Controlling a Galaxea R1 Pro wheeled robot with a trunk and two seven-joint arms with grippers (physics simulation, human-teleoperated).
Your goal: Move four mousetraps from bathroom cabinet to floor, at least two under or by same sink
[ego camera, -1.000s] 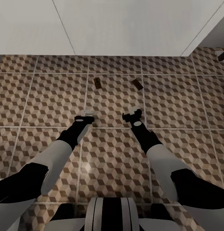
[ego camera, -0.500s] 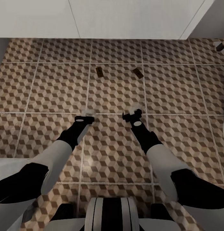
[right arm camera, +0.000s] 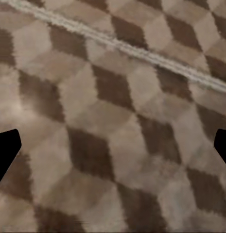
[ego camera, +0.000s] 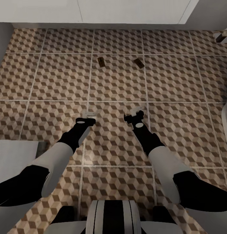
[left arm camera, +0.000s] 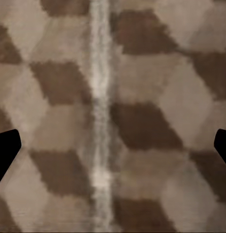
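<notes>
Large square tiles printed with brown, beige and white cubes (ego camera: 116, 84) are seen across the ground, divided by pale grout lines (left arm camera: 99, 116). A white panelled front (ego camera: 94, 11) is set along the far edge, a grey wall (ego camera: 2, 39) stands at the left, and a pale grey slab (ego camera: 12, 156) is seen nearer

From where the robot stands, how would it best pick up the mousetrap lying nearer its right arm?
Probably from straight above, with the fingers closing across the short width of the right-hand mousetrap. It lies flat on the bathroom floor, a thin board turned diagonally, so the gripper would need to rotate to match. Its wire parts are too small to make out here.
</notes>
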